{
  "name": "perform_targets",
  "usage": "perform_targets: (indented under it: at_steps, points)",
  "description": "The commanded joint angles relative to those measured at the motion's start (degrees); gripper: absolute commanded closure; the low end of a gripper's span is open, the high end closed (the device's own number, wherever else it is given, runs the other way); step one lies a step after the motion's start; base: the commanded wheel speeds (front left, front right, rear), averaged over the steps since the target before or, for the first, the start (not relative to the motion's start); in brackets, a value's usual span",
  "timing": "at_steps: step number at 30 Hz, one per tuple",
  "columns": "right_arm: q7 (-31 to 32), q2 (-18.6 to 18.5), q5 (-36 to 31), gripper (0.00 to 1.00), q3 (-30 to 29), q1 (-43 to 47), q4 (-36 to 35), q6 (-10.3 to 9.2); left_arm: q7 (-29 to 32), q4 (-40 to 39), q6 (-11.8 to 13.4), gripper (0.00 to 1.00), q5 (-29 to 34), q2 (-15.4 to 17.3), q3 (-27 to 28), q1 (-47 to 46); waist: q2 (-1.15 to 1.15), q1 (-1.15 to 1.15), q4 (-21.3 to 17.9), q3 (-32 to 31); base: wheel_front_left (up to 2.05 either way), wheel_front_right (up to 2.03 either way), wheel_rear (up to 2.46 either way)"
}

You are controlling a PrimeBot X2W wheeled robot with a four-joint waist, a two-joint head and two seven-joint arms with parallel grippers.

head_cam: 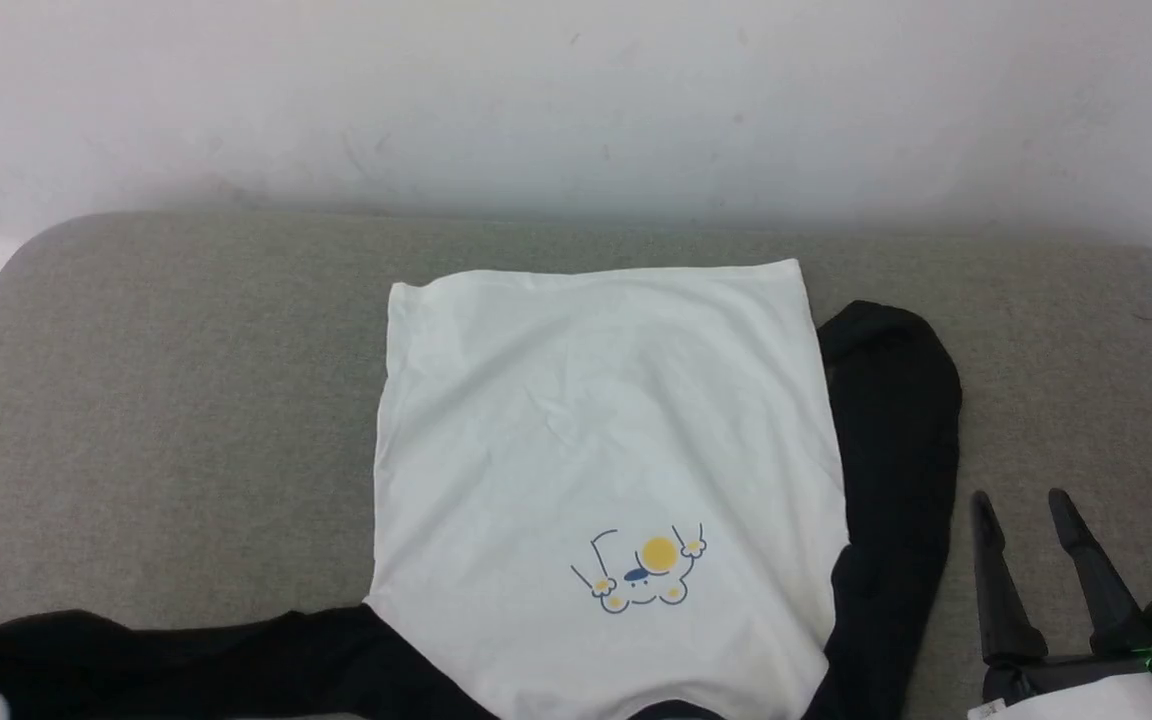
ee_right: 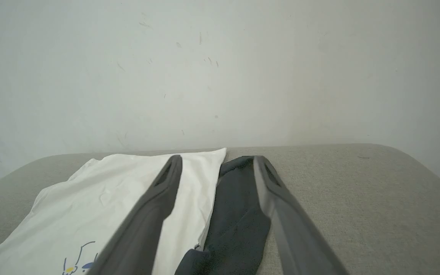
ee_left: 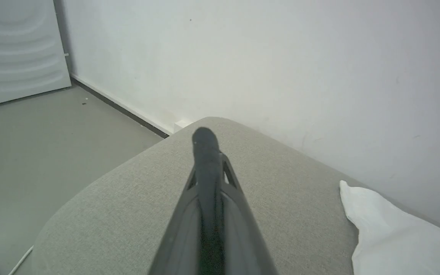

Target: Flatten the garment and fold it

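Observation:
The garment lies on a grey cushioned surface, its white body spread flat with the hem toward the wall and the cartoon print near me. One black sleeve runs along its right side, folded up beside the body. The other black sleeve stretches left along the near edge. My right gripper stands open just right of the right sleeve, holding nothing; in the right wrist view its fingers frame that sleeve. My left gripper is shut on the end of the left sleeve above bare cushion, a white garment corner to its right.
A white wall rises directly behind the cushion's far edge. In the left wrist view the cushion's rounded corner drops to a grey floor, with a white panel leaning at the far left and a thin cable on the floor.

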Motion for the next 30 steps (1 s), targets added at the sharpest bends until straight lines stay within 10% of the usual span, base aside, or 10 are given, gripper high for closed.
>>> perform_targets:
  at_steps: [1,15,30]
  points:
    - [0.25,0.13,0.13,0.00,-0.06,0.51,-0.37,-0.03,0.83,-2.67,0.55,1.00,1.34,0.28,-2.04,-0.25,0.00,0.01,0.13,0.01,0.00,0.00,0.00]
    - [0.02,0.13,-0.61,0.00,-3.28,-1.44,-2.57,-0.03,11.18,-15.64,-2.33,1.00,13.63,-3.20,-33.79,-18.82,0.00,0.01,-1.34,2.70,0.00,0.00,0.00]
    - [-0.33,0.13,-0.04,0.00,-6.56,-2.75,-3.77,-0.03,15.58,7.89,-12.75,1.00,20.03,-20.80,-60.83,-37.31,0.00,0.01,-5.54,6.02,0.00,0.00,0.00]
